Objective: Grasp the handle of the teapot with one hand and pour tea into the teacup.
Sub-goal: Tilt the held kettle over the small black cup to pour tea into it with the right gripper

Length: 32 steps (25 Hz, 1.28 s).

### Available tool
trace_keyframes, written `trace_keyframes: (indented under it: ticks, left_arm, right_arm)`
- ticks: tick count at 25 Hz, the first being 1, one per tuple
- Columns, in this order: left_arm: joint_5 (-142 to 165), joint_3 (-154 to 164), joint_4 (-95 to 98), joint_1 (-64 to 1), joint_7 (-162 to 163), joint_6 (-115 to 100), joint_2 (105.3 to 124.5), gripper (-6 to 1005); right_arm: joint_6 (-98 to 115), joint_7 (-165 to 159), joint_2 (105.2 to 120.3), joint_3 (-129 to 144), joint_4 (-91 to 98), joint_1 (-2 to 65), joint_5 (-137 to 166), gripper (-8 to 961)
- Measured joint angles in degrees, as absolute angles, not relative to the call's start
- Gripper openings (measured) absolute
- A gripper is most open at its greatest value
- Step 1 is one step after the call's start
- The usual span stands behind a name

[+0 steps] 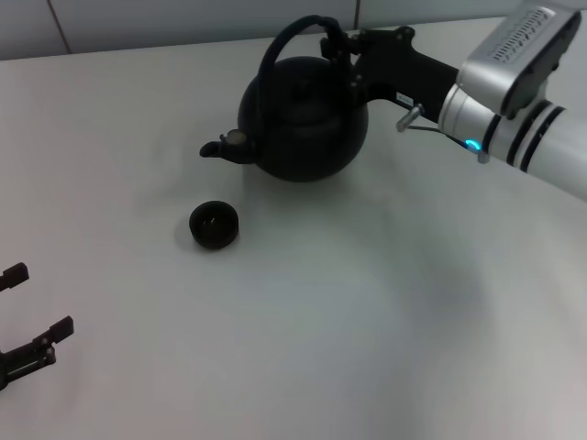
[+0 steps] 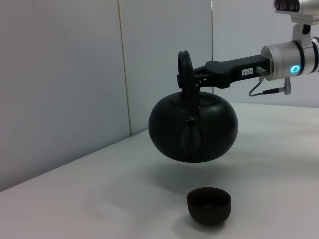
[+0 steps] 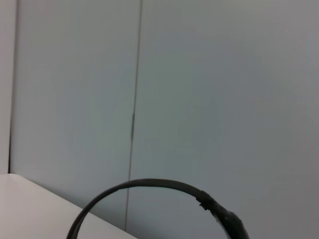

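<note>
- Teapot (image 1: 303, 119) – matte black, round, lid on; lifted clear of the white table (image 1: 367, 330), as seen from the left wrist view (image 2: 193, 128), shadow below on the surface.
- Spout (image 1: 225, 145) – short, dark at the tip, pointing toward the robot's left; roughly level, not tipped down over the cup.
- Handle (image 1: 275, 50) – black arched hoop over the lid, upright; thicker near the gripper; seen as a dark arc in the right wrist view (image 3: 149, 186).
- Right gripper (image 1: 341, 46) – black, on a silver-grey forearm, reaching in from the right; clamped on the handle near its top.
- Teacup (image 1: 214, 225) – small, dark, handleless; standing on the table just in front of and below the spout, apart from the teapot (image 2: 209, 204).
- Left gripper (image 1: 32, 316) – low at the near left edge, well apart from the teacup; fingers spread, holding nothing.
</note>
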State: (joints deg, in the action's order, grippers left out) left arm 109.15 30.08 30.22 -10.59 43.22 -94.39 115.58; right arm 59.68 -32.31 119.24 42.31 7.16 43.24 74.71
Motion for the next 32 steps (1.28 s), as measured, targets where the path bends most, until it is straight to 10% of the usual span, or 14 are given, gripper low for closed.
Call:
trace_keyframes:
  ticks: [32]
  left_arm:
    - [108.9,30.1,30.2,-11.5,43.7,-94.4,115.84,859]
  right_arm:
    - [59.4,-22.9,119.35,54.8,17.4,42.8,74.7,85]
